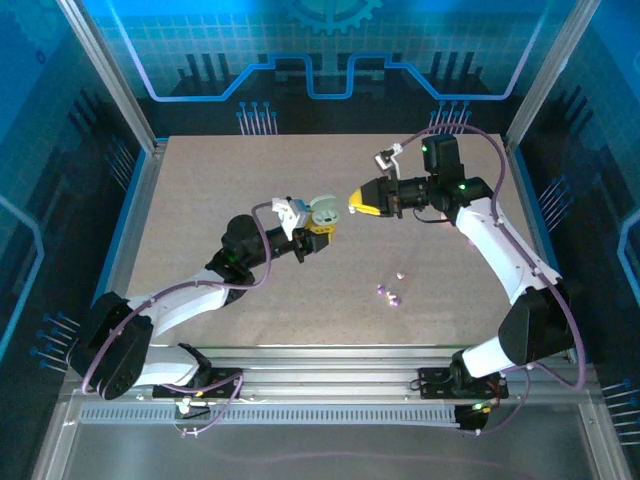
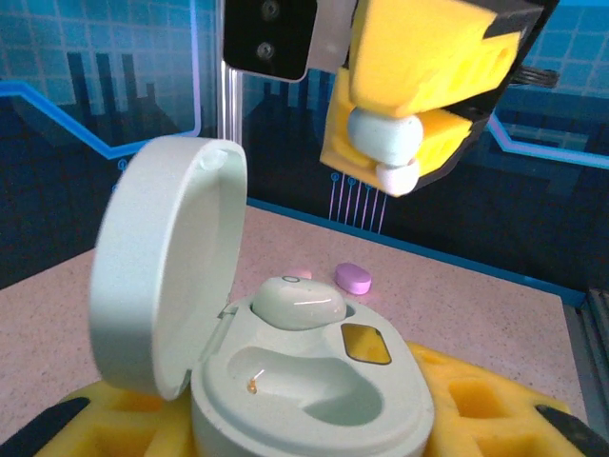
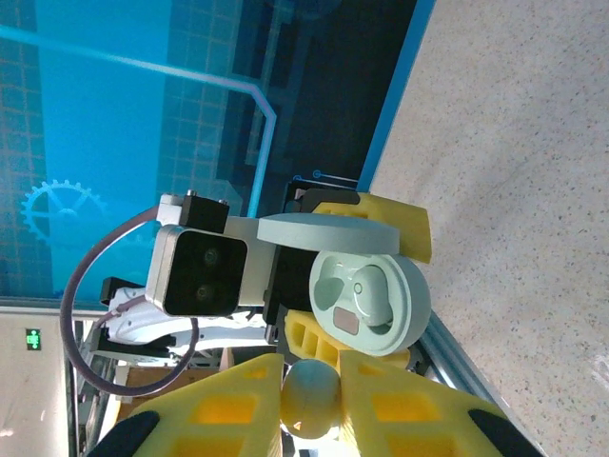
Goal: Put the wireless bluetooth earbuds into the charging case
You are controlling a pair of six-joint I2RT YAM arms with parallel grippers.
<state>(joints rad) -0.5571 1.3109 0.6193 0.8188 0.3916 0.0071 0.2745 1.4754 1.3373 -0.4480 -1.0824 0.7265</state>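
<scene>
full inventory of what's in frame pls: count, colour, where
charging case: 1, pale mint-white, lid open, held off the table in the left gripper
seated earbud: 1, pale mint-white, in one well of the case; the other well is empty
held earbud: 1, pale mint-white, between the right gripper's pads, close to the open case
loose earbuds: at least 5, lilac-pink, on the table right of centre
table: 1, beige speckled, blue panels around it
left gripper: 1, yellow pads, shut on the charging case
right gripper: 1, yellow pads, shut on the held earbud
</scene>
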